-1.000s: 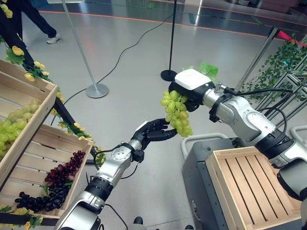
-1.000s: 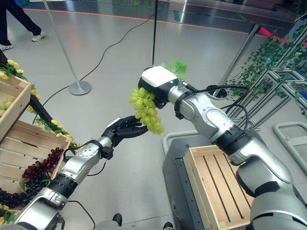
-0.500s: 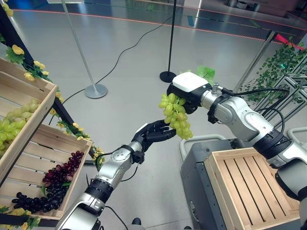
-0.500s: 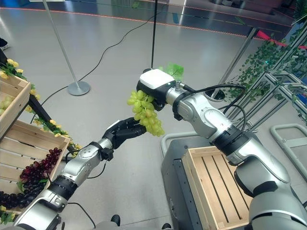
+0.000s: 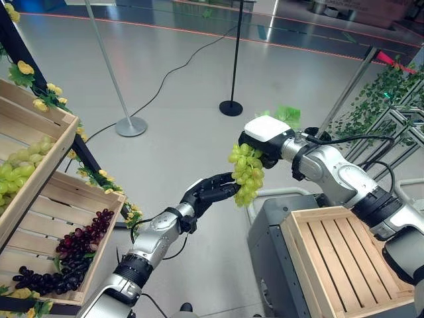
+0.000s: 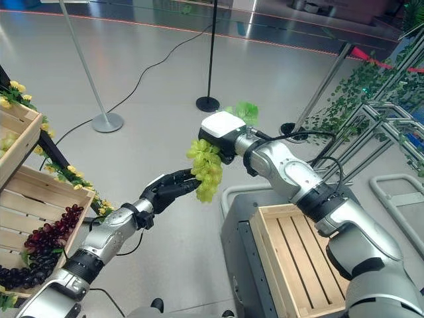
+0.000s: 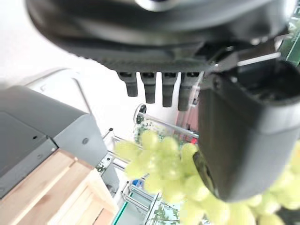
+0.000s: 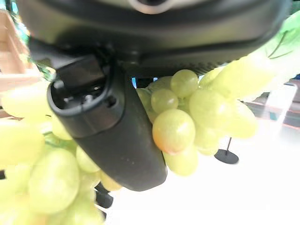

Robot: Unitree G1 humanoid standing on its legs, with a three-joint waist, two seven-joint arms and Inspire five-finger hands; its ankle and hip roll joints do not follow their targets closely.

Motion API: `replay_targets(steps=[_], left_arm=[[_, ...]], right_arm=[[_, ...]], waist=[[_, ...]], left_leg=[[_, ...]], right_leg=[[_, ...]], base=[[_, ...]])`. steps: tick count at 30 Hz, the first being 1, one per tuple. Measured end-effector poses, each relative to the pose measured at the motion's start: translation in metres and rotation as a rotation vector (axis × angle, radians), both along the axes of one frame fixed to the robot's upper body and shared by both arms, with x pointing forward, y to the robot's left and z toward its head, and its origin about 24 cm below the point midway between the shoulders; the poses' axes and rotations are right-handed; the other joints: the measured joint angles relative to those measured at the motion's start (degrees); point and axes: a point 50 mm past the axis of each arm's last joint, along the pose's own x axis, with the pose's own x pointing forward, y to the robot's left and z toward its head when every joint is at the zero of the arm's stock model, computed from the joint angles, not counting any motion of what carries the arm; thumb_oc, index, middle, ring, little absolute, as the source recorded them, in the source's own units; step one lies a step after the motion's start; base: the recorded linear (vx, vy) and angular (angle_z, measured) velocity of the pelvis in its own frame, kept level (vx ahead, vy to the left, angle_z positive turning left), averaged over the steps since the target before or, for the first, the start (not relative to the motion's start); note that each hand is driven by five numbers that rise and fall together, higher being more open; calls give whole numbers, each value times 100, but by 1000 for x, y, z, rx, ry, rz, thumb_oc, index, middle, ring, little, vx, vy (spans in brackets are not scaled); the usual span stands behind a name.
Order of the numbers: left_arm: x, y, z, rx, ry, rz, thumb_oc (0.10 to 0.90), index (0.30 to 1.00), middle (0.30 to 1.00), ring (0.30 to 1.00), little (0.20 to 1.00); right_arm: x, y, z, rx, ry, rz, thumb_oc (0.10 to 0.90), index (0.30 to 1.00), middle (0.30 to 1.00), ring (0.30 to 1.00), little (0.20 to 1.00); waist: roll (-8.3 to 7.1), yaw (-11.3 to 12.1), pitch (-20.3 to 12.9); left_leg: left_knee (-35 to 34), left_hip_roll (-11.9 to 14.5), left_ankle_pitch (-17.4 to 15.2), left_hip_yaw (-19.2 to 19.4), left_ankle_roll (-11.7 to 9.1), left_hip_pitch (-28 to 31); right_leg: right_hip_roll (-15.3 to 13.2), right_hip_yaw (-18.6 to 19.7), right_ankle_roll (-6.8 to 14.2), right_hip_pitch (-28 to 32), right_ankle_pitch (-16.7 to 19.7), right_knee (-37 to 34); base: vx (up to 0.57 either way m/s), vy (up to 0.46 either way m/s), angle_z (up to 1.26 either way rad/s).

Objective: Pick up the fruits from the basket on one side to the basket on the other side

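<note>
Left eye view: R hand (image 5: pixel 260 140) grips green grapes (image 5: pixel 246 173); L hand (image 5: pixel 209 191) fingers straight, touching bunch.

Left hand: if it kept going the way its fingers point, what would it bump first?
Most likely the green grapes hanging from the right hand; the left hand already reaches their lower end, though contact is unclear.

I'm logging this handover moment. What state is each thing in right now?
green grape bunch: hanging in the air, held from its top
right hand: shut on the green grape bunch
left hand: open, fingertips at the bunch's lower end
wooden crate on the right: empty
lower crate on the left: holds dark grapes
upper crate on the left: holds green grapes
</note>
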Motion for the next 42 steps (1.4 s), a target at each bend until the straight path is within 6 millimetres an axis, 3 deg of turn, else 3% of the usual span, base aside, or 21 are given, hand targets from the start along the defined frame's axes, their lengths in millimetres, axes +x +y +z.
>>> replay_targets(steps=[8,16,25,42], left_arm=[[-5,-13,7,-417,45,73,800,900,900,900,900],[-4,-19,13,-529,18,26,800,900,900,900,900],[-6,-18,13,-518,23,-10,800,900,900,900,900],[-7,5,-6,-129,28,1,800,900,900,900,900]], right_arm=[[-11,-13,-38,0,102,-21,400,300,300,300,300],[-13,-14,-42,1,114,-16,400,300,300,300,300],[-15,-6,-41,27,117,17,400,300,300,300,300],[-21,5,-32,68,98,66,400,300,300,300,300]], waist=[[-17,0,7],[-17,-54,7],[-16,-32,7],[25,-33,4]], left_leg=[[0,1,0,0,0,-21],[-1,4,0,18,-1,-14],[0,4,0,41,-1,-13],[0,5,0,61,0,-14]], right_leg=[[0,2,0,-26,0,0],[11,19,-5,-28,4,0],[8,19,-6,-28,4,0],[4,31,-7,-39,5,-1]], base=[[0,0,0],[0,0,0],[0,0,0],[0,0,0]])
